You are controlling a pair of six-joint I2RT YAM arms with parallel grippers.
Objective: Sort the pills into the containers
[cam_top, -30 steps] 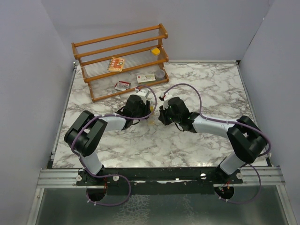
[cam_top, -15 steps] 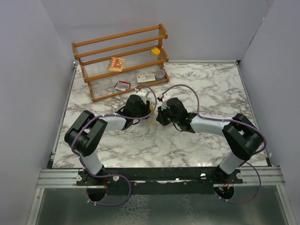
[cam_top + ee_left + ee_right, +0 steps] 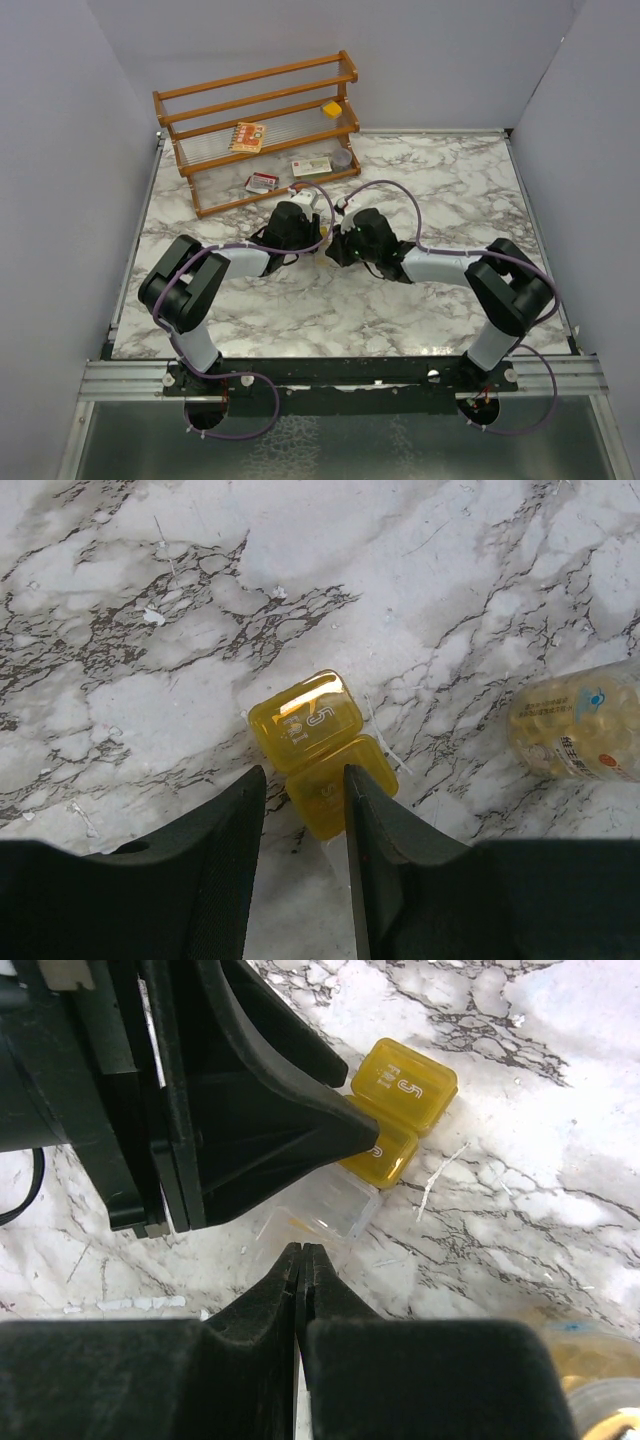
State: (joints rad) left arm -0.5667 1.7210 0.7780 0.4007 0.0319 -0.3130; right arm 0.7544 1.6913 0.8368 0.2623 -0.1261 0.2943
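- The right arm (image 3: pixel 445 265) is swinging leftward over the marble table (image 3: pixel 450 200) compared with a second ago, its elbow drawing in and its wrist closing on the left arm's.
- The right gripper (image 3: pixel 300 1258) is staying pressed fully shut, its tip hovering just beside a clear plastic piece (image 3: pixel 330 1205) next to the yellow box (image 3: pixel 305 715).
- The left gripper (image 3: pixel 303 776) is keeping its place, its jaws standing narrowly apart over the lower half of the yellow box; whether they are pinching it is not showing.
- The yellow box is lying on the marble, its lid, marked 5, shut.
- The round jar (image 3: pixel 578 725) is standing upright near the box, not touching it.
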